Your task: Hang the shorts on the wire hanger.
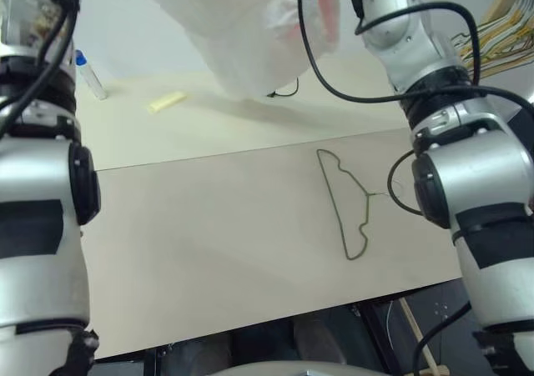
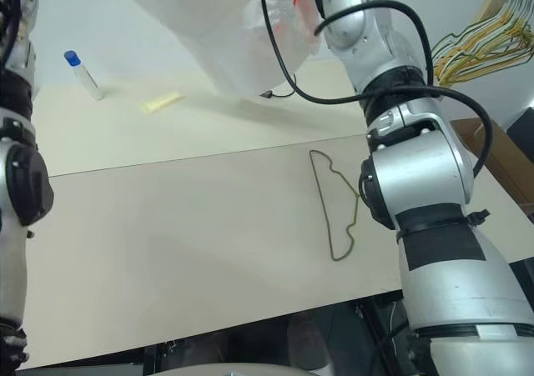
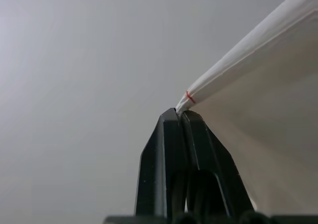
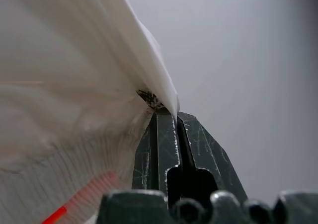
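Observation:
The white shorts (image 1: 242, 34) hang in the air at the top of the head views, above the far part of the table. My left gripper (image 3: 179, 112) is shut on one edge of the shorts (image 3: 258, 50), which stretch away from its tips. My right gripper (image 4: 171, 112) is shut on another edge of the shorts (image 4: 64, 85), near a red mark on the fabric. The olive-green wire hanger (image 1: 344, 201) lies flat on the table (image 1: 209, 243), right of centre, below the lifted shorts and beside my right arm.
A small bottle with a blue cap (image 1: 89, 74) and a yellow strip (image 1: 165, 101) lie at the table's far left. A bunch of yellow, green and white hangers (image 2: 480, 38) hangs at the far right. A black cable (image 1: 284, 91) lies behind the shorts.

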Robot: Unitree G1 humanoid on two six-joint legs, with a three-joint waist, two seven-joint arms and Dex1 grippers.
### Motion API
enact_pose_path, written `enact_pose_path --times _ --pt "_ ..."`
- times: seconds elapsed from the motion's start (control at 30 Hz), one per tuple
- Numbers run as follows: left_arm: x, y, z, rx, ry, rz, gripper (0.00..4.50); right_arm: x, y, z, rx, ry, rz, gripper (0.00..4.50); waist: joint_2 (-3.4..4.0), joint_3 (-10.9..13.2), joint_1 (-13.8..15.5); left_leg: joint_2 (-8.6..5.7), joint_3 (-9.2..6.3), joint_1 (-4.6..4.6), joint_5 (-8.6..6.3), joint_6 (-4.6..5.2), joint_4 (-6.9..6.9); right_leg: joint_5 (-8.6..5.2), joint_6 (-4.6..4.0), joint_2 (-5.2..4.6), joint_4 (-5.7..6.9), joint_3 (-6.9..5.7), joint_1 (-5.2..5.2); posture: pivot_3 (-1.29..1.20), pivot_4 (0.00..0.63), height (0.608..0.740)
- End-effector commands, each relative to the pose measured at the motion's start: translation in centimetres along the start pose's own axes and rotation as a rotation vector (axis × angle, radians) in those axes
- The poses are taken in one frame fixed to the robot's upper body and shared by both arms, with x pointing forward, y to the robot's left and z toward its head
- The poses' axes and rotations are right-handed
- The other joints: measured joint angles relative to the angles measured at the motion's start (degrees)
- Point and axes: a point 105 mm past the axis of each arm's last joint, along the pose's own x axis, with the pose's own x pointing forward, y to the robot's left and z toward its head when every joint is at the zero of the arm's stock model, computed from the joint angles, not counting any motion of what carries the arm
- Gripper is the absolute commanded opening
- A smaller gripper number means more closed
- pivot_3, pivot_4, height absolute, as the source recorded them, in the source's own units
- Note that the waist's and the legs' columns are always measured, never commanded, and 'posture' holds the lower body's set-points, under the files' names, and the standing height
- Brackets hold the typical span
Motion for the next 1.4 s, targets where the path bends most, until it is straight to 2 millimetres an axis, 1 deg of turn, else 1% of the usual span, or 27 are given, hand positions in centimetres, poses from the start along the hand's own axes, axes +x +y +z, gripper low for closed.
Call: enact_pose_path --times 0.03,0.07,0.1,0.13,0.17,0.27,0.33,0.37,0.47,0.57,0.6,0.63,0.7,0.77,0.83,0.93,1.03,1.1,1.23,1.33,1.4 --pt "-2.9 -1.7 0.2 -0.064 -0.11 -0.15 0.0 -3.0 1.6 -3.6 0.046 0.059 0.145 0.05 0.01 0.0 -0.1 0.0 0.0 0.42 -0.11 0.37 -0.1 0.0 0.01 0.01 -0.21 0.0 0.48 -0.1 0.0 0.74" --pt "-4.7 -3.1 0.2 -0.097 -0.134 -0.242 0.0 -4.5 3.0 -4.1 0.034 0.04 0.241 0.05 0.02 0.0 -0.3 0.0 0.0 0.67 -0.11 0.52 -0.14 -0.01 0.02 0.03 -0.34 -0.01 0.84 -0.1 0.0 0.74" --pt "-6.2 -4.0 0.3 -0.13 -0.15 -0.313 0.0 -5.7 4.2 -4.5 0.043 0.029 0.331 0.05 0.01 0.0 -0.6 0.0 0.0 0.88 -0.09 0.57 -0.14 0.0 0.02 0.03 -0.4 -0.01 1.09 -0.1 0.0 0.74" --pt "-8.0 -5.2 0.4 -0.17 -0.149 -0.413 0.0 -7.4 5.5 -4.9 0.059 0.011 0.436 0.05 0.01 0.0 -1.0 -0.01 0.0 1.12 -0.09 0.58 -0.17 0.01 0.04 0.02 -0.37 0.01 1.31 -0.09 0.0 0.74" --pt "-9.9 -6.0 0.4 -0.207 -0.141 -0.496 0.0 -9.2 6.7 -5.2 0.065 -0.015 0.54 0.05 0.01 0.0 -1.2 -0.02 -0.01 1.18 -0.08 0.59 -0.08 0.02 0.05 0.02 -0.39 0.04 1.36 -0.09 0.0 0.74" --pt "-14.5 -7.4 0.7 -0.269 -0.101 -0.713 0.0 -13.6 9.0 -5.5 0.148 -0.058 0.778 0.05 0.01 0.0 -2.3 0.05 -0.04 1.13 -0.03 0.6 0.18 0.03 0.05 0.06 -0.29 0.08 1.32 -0.09 0.0 0.74" --pt "-17.6 -8.0 0.5 -0.285 -0.049 -0.875 0.0 -16.7 10.3 -5.4 0.258 -0.065 0.95 0.05 0.01 0.0 -3.4 0.12 -0.05 1.2 -0.03 0.6 0.21 0.03 0.05 0.11 -0.29 0.09 1.39 -0.09 0.0 0.74" --pt "-18.4 -8.0 0.6 -0.286 -0.041 -0.922 0.0 -17.6 10.5 -5.3 0.296 -0.073 1.001 0.05 0.01 0.0 -3.8 0.16 -0.05 1.28 -0.03 0.6 0.21 0.04 0.04 0.18 -0.31 0.11 1.46 -0.09 0.0 0.74" --pt "-21.0 -8.0 0.1 -0.285 0.044 -1.098 0.0 -20.2 11.0 -4.6 0.41 -0.095 1.154 0.05 0.01 0.0 -4.2 0.2 -0.15 1.91 -0.06 0.64 0.17 0.03 0.05 0.21 -0.43 0.02 2.21 -0.09 0.0 0.74" --pt "-23.2 -7.9 0.0 -0.279 0.094 -1.25 0.0 -22.2 11.0 -3.7 0.475 -0.126 1.265 0.05 0.03 0.0 -4.0 0.22 -0.16 2.35 -0.17 0.81 0.13 0.01 0.09 0.23 -0.54 0.0 2.71 -0.1 0.0 0.74" --pt "-24.1 -7.8 0.0 -0.278 0.113 -1.308 0.0 -23.0 11.0 -3.4 0.48 -0.135 1.305 0.05 0.04 0.0 -3.8 0.25 -0.18 2.43 -0.18 0.82 0.13 0.01 0.09 0.24 -0.58 -0.04 2.81 -0.1 0.0 0.74" --pt "-25.8 -7.7 0.1 -0.272 0.132 -1.419 0.0 -24.4 11.0 -3.0 0.477 -0.148 1.371 0.05 0.04 0.0 -3.6 0.28 -0.2 2.48 -0.19 0.82 0.12 0.0 0.09 0.25 -0.67 -0.06 2.89 -0.1 0.0 0.74" --pt "-28.2 -7.4 0.1 -0.26 0.173 -1.566 0.0 -26.2 10.9 -2.4 0.466 -0.16 1.46 0.05 0.06 0.0 -3.1 0.31 -0.19 2.56 -0.23 0.87 0.08 0.0 0.09 0.26 -0.75 -0.06 2.96 -0.11 0.0 0.74" --pt "-29.7 -7.2 0.1 -0.248 0.207 -1.652 0.0 -27.4 10.8 -1.9 0.44 -0.161 1.509 0.05 0.1 0.0 -2.3 0.31 -0.16 2.55 -0.28 0.91 0.08 0.0 0.09 0.25 -0.77 -0.05 2.96 -0.11 0.0 0.74" --pt "-31.9 -7.3 0.1 -0.223 0.225 -1.761 0.0 -28.9 10.9 -1.9 0.376 -0.153 1.563 0.05 0.11 0.0 -1.7 0.33 -0.13 2.54 -0.28 0.91 0.08 0.0 0.09 0.25 -0.82 -0.04 2.95 -0.12 0.0 0.74" --pt "-33.8 -8.0 0.5 -0.225 0.237 -1.822 0.0 -30.5 11.2 -2.0 0.289 -0.131 1.602 0.05 0.15 0.0 -0.8 0.37 -0.04 2.76 -0.31 0.9 0.06 -0.02 0.08 0.25 -0.89 0.01 3.15 -0.13 0.0 0.74" --pt "-35.0 -8.5 1.3 -0.263 0.238 -1.85 0.0 -31.5 11.3 -2.2 0.2 -0.128 1.636 0.05 0.17 0.0 0.4 0.38 -0.01 2.84 -0.33 0.88 0.06 -0.03 0.09 0.25 -1.0 0.01 3.26 -0.13 0.0 0.74" --pt "-35.8 -8.7 1.9 -0.289 0.237 -1.871 0.0 -32.0 11.3 -2.3 0.145 -0.127 1.649 0.05 0.19 0.0 0.6 0.38 0.03 2.83 -0.36 0.88 0.06 -0.02 0.08 0.25 -1.12 0.02 3.28 -0.13 0.0 0.74" --pt "-37.4 -9.2 2.9 -0.324 0.241 -1.897 0.0 -32.9 12.1 -3.5 -0.011 -0.097 1.627 0.05 0.18 0.0 0.8 0.4 0.05 2.78 -0.45 0.88 0.06 -0.02 0.08 0.27 -1.19 0.03 3.25 -0.14 0.0 0.74" --pt "-36.9 -10.1 2.5 -0.321 0.269 -1.817 0.0 -32.3 12.5 -4.1 0.016 -0.037 1.563 0.05 0.18 0.0 1.1 0.4 0.07 2.82 -0.45 0.87 0.07 -0.02 0.06 0.27 -1.18 0.04 3.3 -0.14 0.0 0.74" --pt "-34.8 -10.7 1.0 -0.3 0.301 -1.693 0.0 -30.4 12.2 -4.2 0.059 -0.017 1.513 0.05 0.19 0.0 1.3 0.37 0.08 3.03 -0.45 0.87 0.07 -0.01 0.05 0.34 -1.21 0.03 3.52 -0.13 0.0 0.74"
